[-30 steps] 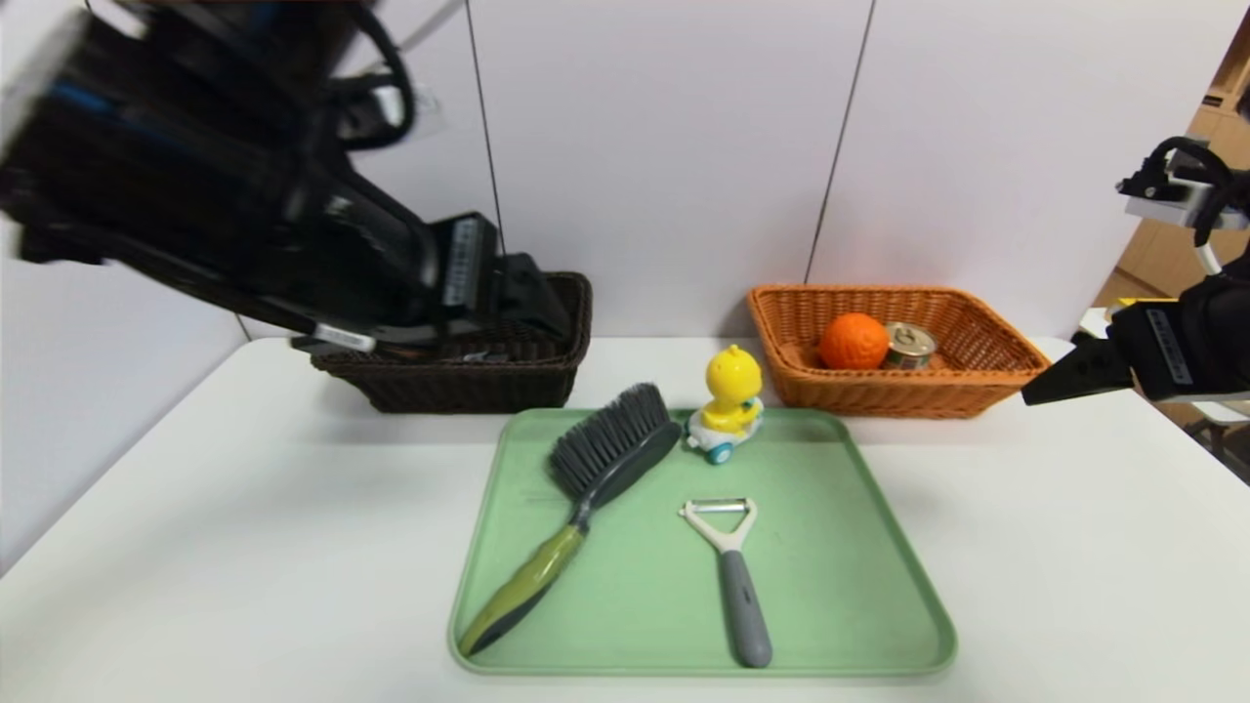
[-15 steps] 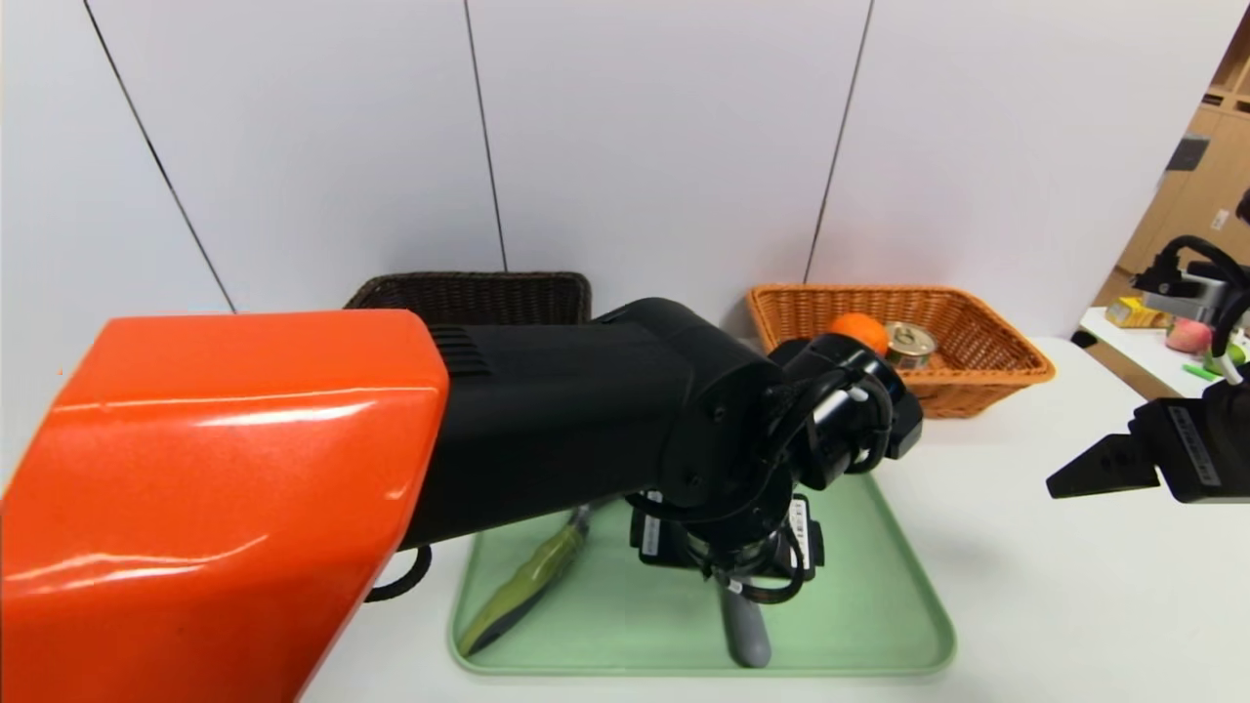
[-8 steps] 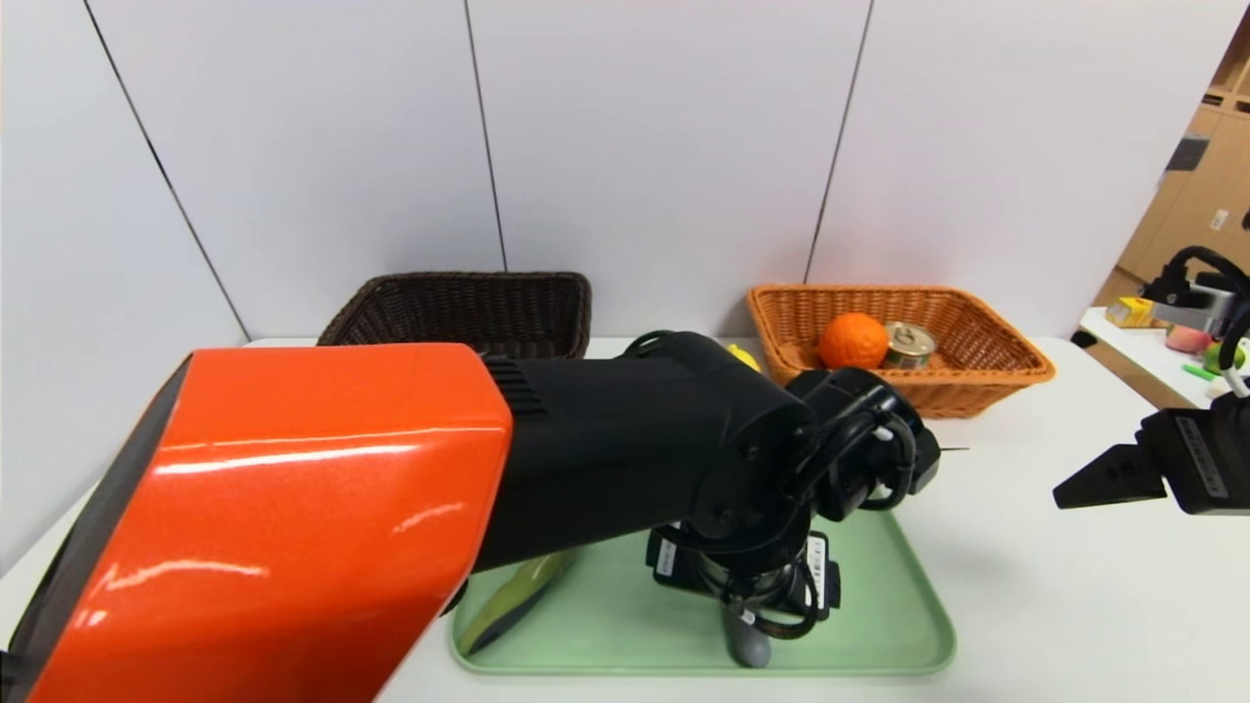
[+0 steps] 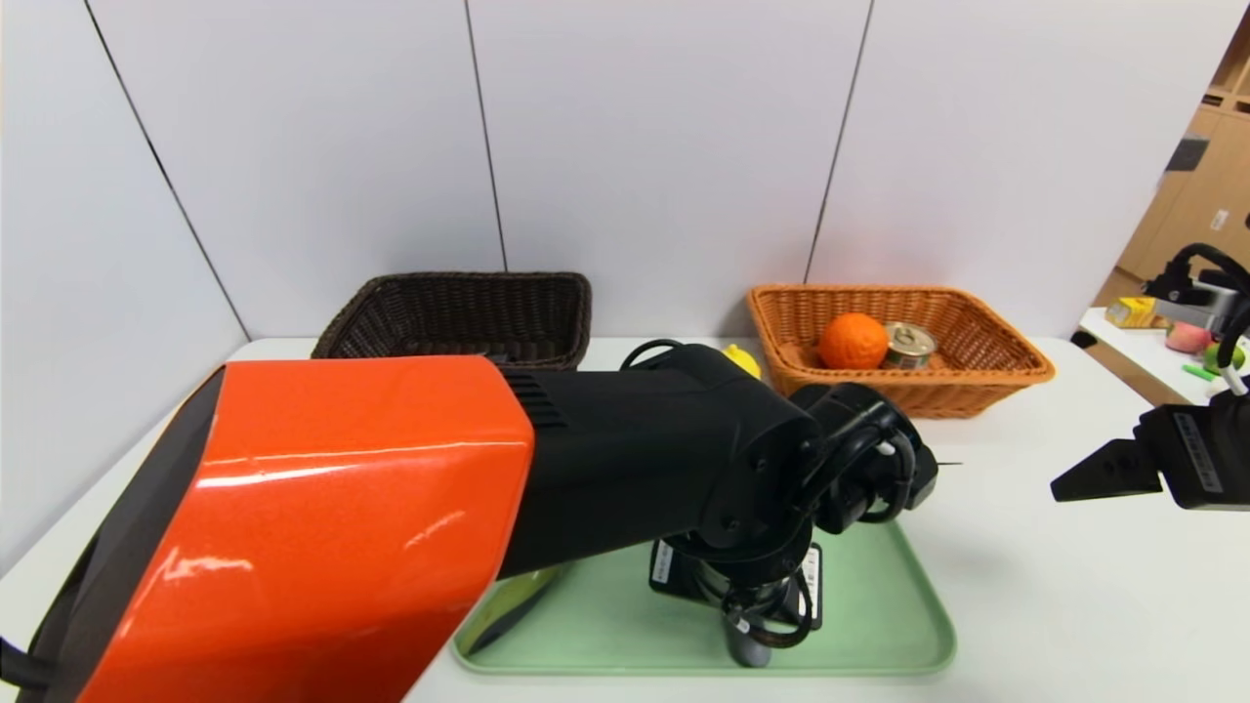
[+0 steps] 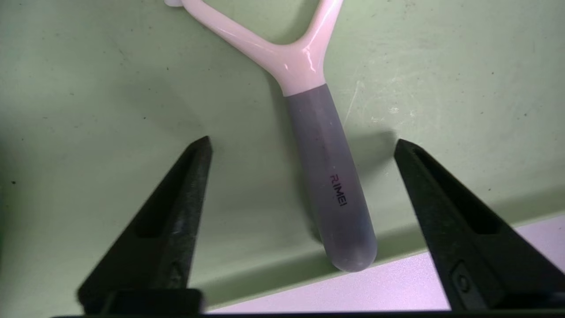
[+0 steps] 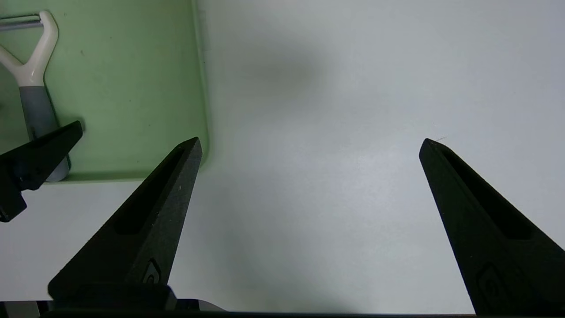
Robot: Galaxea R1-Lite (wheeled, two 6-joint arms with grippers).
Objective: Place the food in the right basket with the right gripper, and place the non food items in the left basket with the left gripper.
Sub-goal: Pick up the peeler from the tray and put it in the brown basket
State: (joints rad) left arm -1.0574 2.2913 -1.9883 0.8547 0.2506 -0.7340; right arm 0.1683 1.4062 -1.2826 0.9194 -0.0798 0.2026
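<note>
Left gripper (image 5: 300, 145) sits low over the peeler (image 5: 326, 176) near the tray's (image 5: 88, 88) front edge, fingers wide astride its grey handle, so it looks lined up to pinch. Right gripper (image 6: 309, 145) hangs with fingers wide over bare table (image 6: 353, 88) beside the tray's right edge, since the orange (image 4: 853, 341) and can (image 4: 909, 346) are already in the right basket (image 4: 986, 386).

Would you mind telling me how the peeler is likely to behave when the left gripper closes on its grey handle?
The peeler looks rigid, so probably no flexing. Its rounded, smooth-looking handle may slip or twist between the pointed fingers of the left gripper. Lying flat on the green tray, it seems unlikely to roll.
</note>
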